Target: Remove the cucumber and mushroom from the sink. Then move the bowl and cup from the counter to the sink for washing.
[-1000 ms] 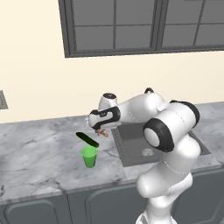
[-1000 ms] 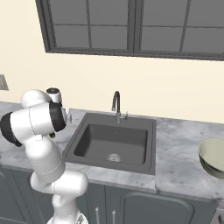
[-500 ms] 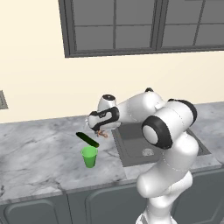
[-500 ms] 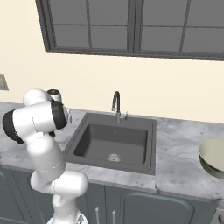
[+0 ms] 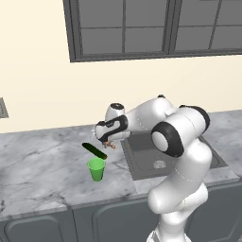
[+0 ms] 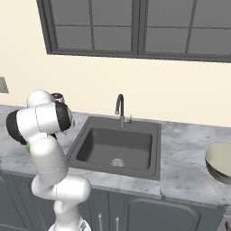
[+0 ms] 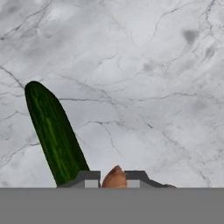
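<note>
- The gripper (image 5: pixel 108 143) hung over the counter (image 5: pixel 42 160), just left of the sink (image 6: pixel 118 149), its fingers pinched narrow on the mushroom (image 7: pixel 114 177).
- The cucumber (image 5: pixel 94 151) lay on the marbled stone close beside the gripper, apart from it.
- The green cup (image 5: pixel 97 169) stood upright just in front of the cucumber.
- The bowl (image 6: pixel 219 162) sat on the counter well right of the sink.

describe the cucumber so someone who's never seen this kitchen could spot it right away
Start at the dark grey recessed sink in the grey-white marbled counter and look to the stretch of counter on its left. There a slim, glossy dark green cucumber lies flat on the stone, just behind the small bright green cup. It is long and lying down, while the cup stands upright and is a lighter green.
</note>
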{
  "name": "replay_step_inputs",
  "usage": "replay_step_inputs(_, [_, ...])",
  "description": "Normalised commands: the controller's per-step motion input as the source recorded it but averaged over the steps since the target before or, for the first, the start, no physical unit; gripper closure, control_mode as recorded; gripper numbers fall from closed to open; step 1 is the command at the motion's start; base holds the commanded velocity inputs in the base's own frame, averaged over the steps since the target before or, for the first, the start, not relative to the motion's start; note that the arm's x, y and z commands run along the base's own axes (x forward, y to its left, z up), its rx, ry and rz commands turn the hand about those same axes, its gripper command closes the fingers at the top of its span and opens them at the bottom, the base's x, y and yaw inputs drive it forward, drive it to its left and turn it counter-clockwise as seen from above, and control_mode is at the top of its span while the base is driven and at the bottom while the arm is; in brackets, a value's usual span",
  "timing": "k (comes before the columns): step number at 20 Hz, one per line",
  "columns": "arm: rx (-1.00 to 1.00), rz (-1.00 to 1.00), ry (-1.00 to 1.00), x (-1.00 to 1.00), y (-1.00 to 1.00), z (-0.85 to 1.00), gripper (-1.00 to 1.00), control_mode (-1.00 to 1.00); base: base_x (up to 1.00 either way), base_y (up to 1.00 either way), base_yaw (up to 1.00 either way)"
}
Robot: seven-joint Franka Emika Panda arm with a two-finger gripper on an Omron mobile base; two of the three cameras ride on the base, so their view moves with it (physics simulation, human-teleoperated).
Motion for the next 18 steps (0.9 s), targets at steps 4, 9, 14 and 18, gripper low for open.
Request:
replay_step_inputs(4, [0.0, 0.0, 0.0, 0.1, 0.01, -0.08, 1.0, -1.0, 0.0, 0.0, 0.0])
replay_step_inputs(9, [0.0, 0.0, 0.0, 0.1, 0.04, -0.1, 1.0, -1.0, 0.0, 0.0, 0.0])
replay_step_inputs(14, [0.0, 0.0, 0.0, 0.07, 0.08, -0.09, 1.0, -1.0, 0.0, 0.0, 0.0])
replay_step_inputs(18, [0.0, 0.0, 0.0, 0.04, 0.09, -0.11, 1.0, -1.0, 0.0, 0.0, 0.0])
